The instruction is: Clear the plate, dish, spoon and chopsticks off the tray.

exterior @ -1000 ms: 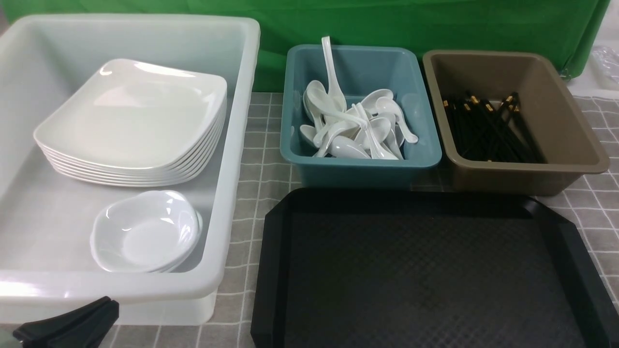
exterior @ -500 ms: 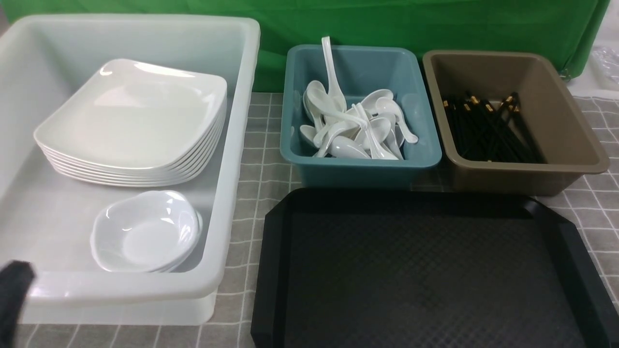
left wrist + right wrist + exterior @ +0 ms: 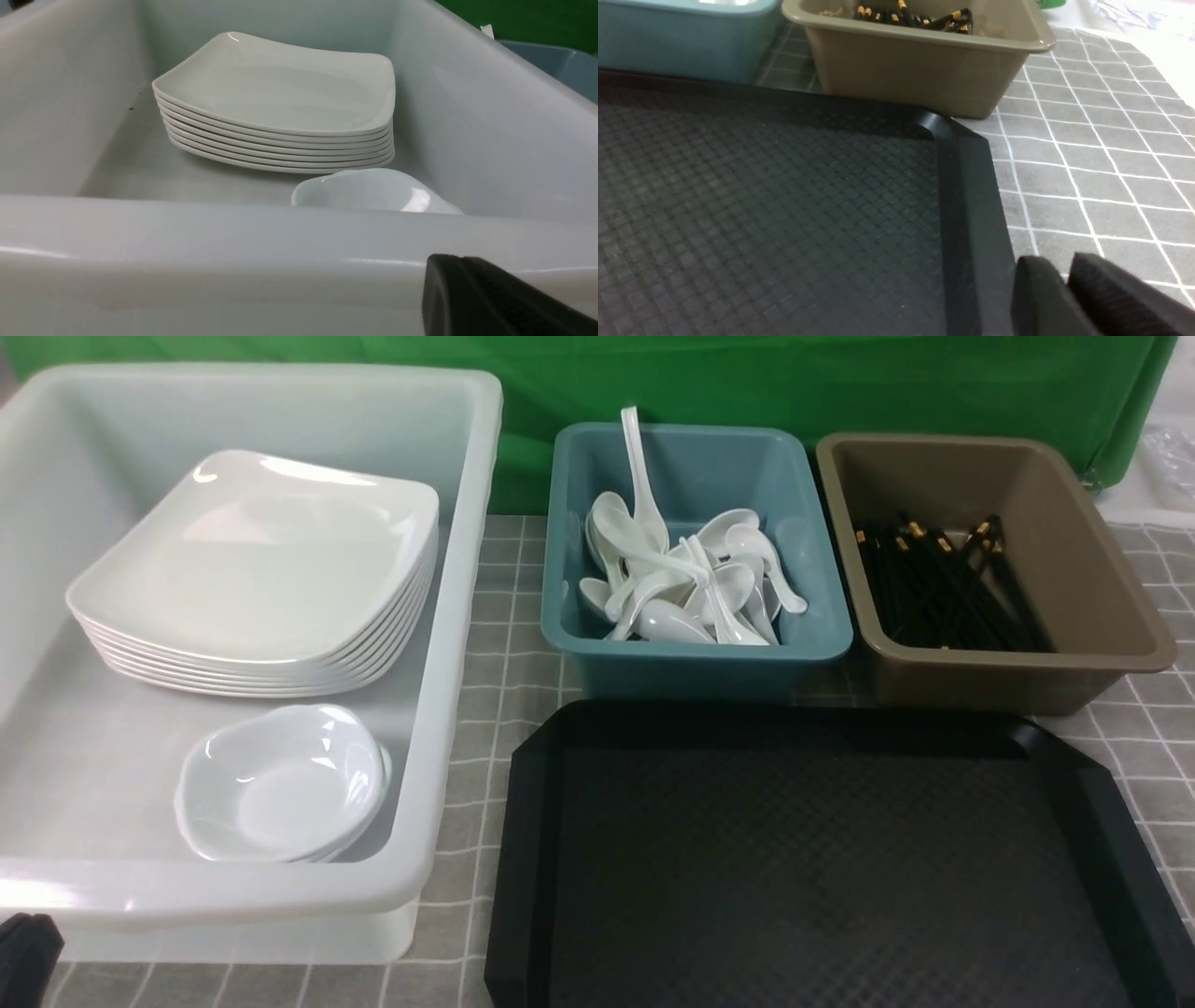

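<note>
Since the tray (image 3: pixel 822 859) lies bare, little remains to slip; the left tool (image 3: pixel 26 947) is clamped empty, the right tool's (image 3: pixel 1064 289) gap narrow, and either could clip a tub rim.

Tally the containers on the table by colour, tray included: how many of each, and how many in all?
White tub: 1
Teal tub: 1
Brown tub: 1
Black tray: 1
Total: 4
</note>
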### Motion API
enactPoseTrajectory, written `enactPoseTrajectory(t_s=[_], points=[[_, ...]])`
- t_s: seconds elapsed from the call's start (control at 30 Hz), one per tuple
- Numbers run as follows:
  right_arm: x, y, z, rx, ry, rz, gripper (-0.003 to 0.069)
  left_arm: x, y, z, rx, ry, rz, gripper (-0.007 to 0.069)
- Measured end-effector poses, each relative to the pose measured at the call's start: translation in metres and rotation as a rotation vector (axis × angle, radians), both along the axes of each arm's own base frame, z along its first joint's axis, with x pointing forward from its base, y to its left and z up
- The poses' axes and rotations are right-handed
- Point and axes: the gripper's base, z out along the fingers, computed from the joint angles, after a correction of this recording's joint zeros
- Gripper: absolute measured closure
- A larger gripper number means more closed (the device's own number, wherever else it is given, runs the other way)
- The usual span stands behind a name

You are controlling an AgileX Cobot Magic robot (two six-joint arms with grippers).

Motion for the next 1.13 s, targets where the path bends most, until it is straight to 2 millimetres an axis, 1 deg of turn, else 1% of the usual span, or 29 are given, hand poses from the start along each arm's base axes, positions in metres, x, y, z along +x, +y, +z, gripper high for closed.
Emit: enactPoseTrajectory(t_s=[1.13], points=[[0.0000, 0.0000, 0.0000, -0.001, 0.000, 0.000, 0.0446, 0.0000, 0.0002, 0.0006, 0.008, -0.007, 0.001, 0.0615]])
